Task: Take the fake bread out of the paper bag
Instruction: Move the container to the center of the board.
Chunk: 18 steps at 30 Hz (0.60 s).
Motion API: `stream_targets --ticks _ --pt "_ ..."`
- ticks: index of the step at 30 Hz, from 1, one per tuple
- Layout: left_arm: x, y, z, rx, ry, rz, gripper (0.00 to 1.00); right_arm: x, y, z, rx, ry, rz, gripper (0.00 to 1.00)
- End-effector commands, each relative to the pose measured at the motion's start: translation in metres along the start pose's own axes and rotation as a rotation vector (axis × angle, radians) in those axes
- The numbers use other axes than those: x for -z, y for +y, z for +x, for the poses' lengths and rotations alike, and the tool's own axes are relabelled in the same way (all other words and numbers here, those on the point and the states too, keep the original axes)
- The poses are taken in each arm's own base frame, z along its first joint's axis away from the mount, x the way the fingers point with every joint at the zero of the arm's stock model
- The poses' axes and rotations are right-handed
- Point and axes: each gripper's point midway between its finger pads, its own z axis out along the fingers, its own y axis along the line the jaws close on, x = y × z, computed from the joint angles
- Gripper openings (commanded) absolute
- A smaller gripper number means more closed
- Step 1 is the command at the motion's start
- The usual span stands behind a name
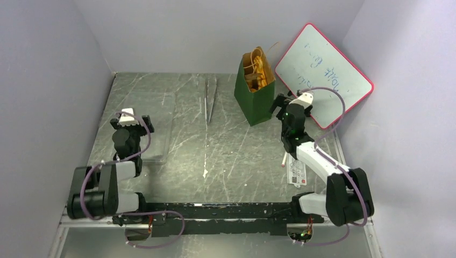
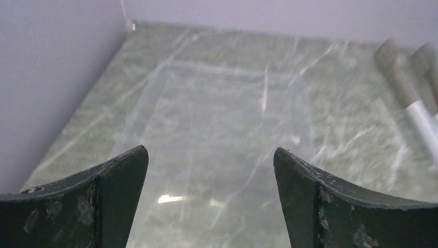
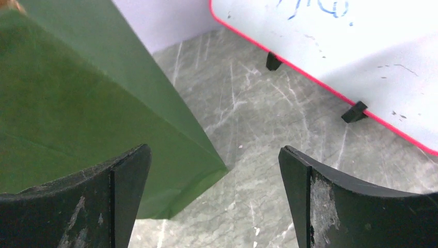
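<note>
The dark green paper bag (image 1: 254, 102) stands upright at the back right of the table, its mouth open. Glossy orange-tan fake bread (image 1: 256, 72) fills its top, among thin tan loop handles. My right gripper (image 1: 285, 102) hangs open just right of the bag, high by its side. In the right wrist view the bag's green wall (image 3: 77, 103) sits in front of the left finger, with bare table between the fingers of the right gripper (image 3: 214, 155). My left gripper (image 1: 132, 122) is open at the left, far from the bag. The left gripper (image 2: 210, 155) holds nothing.
A red-framed whiteboard (image 1: 325, 72) leans on the right wall behind the right gripper, its lower edge (image 3: 310, 72) close by. Metal tongs (image 1: 211, 97) lie at the back centre. A clear flat tray (image 2: 232, 72) lies under the left gripper. A printed card (image 1: 297, 172) lies beside the right arm.
</note>
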Motion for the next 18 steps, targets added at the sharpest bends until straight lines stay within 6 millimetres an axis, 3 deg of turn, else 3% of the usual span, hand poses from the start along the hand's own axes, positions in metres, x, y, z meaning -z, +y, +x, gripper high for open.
stream_targets --ticks 1,3,5,12,15,18 --pt "0.008 -0.006 -0.043 0.099 -0.075 -0.041 0.96 0.016 -0.022 -0.022 -0.214 -0.089 0.12 1.0" --pt "0.009 -0.01 -0.063 0.206 -0.085 -0.038 0.96 0.022 -0.009 -0.024 -0.223 -0.078 0.012 1.0" --pt "0.011 -0.031 -0.081 0.272 -0.102 0.072 0.96 0.032 0.005 -0.027 -0.213 -0.096 -0.096 1.0" --pt "0.029 -0.087 -0.119 0.382 0.007 0.338 0.96 0.056 -0.001 -0.047 -0.154 -0.082 -0.087 0.89" --pt "0.037 -0.114 -0.124 0.305 0.035 0.357 0.96 0.071 -0.001 -0.052 -0.134 -0.096 -0.079 0.89" --pt "0.038 -0.139 -0.114 0.214 0.129 0.336 0.96 0.083 0.002 -0.042 -0.08 -0.051 -0.051 0.89"
